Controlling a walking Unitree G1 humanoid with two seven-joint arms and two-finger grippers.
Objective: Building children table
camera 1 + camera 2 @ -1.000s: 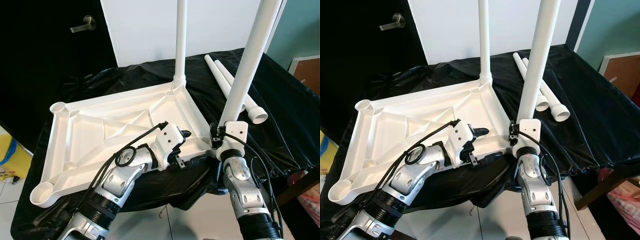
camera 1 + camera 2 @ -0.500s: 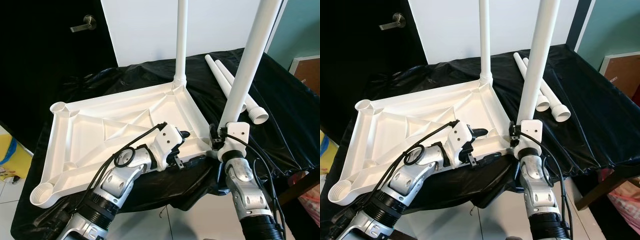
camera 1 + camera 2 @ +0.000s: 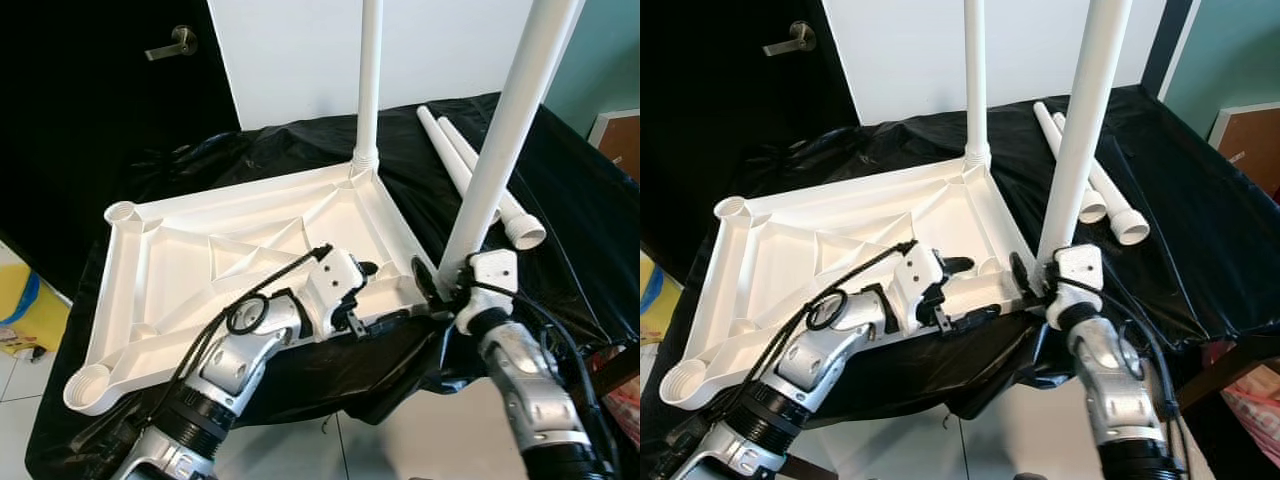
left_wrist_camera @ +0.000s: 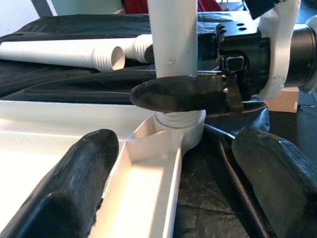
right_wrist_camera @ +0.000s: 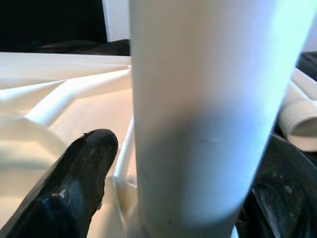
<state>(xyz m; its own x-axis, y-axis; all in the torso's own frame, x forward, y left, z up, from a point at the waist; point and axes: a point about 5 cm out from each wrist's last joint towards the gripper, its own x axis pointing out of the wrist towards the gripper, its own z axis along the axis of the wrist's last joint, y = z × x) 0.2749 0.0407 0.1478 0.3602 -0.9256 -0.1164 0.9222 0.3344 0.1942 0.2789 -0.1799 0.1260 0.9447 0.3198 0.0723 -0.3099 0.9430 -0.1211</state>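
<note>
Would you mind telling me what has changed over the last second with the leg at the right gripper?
The right gripper has opened around the near leg at its corner socket, and its wrist and forearm have swung outward to the robot's right. The left gripper still straddles the tabletop rim. The far leg and two loose legs have not moved.

Two upright legs (image 3: 368, 90) block right edge; tabletop underside (image 3: 180, 270) centre open.

Room behind a black-draped table

A black cloth (image 3: 580, 200) covers the table; beyond the grippers stand a white wall (image 3: 290, 50), a dark door with handle (image 3: 172, 42), and a tiled floor (image 3: 15, 390) below.
</note>
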